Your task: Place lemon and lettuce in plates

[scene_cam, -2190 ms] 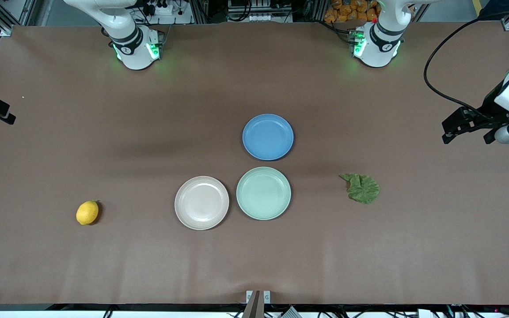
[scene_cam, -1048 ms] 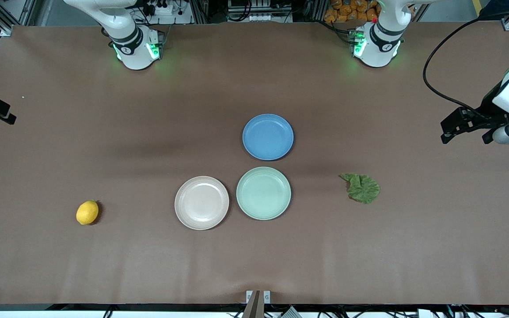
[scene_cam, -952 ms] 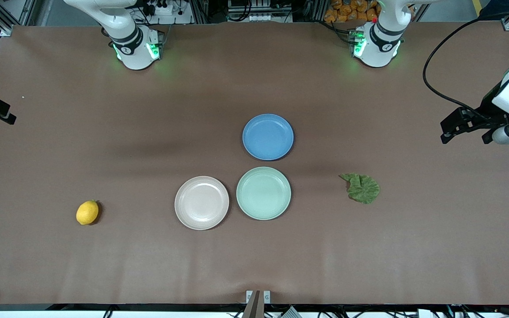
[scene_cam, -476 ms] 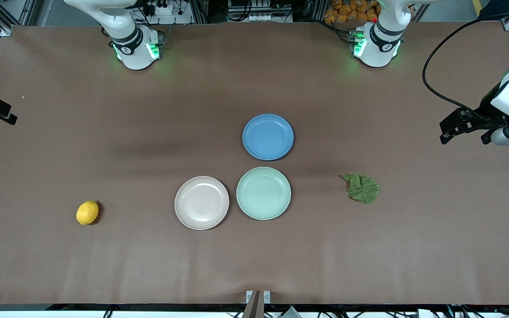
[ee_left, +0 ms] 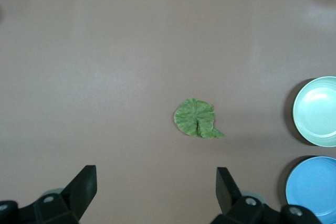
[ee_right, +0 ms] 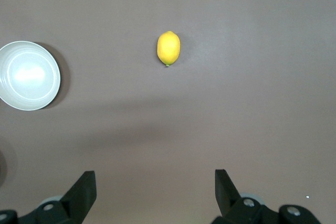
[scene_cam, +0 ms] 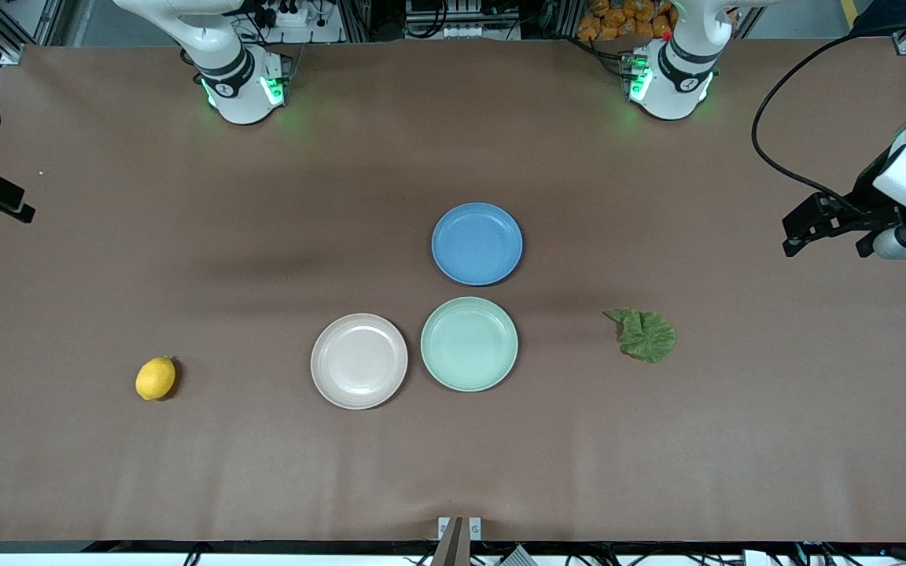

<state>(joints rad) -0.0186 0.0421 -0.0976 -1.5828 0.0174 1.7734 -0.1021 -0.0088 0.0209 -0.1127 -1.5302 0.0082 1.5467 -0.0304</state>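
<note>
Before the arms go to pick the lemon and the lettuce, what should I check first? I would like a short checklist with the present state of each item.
1. Left gripper open and holding nothing, up over the table's left-arm end: ok.
2. Right gripper open and holding nothing, up over the table's right-arm end: ok.
3. Lemon free on the table, nothing touching it: ok.
4. Lettuce lying flat on the table, apart from the plates: ok.
5. Beige-pink plate and mint green plate hold nothing: ok.
6. Whether the flat leaf gives the fingers an edge to pinch: cannot tell.
</note>
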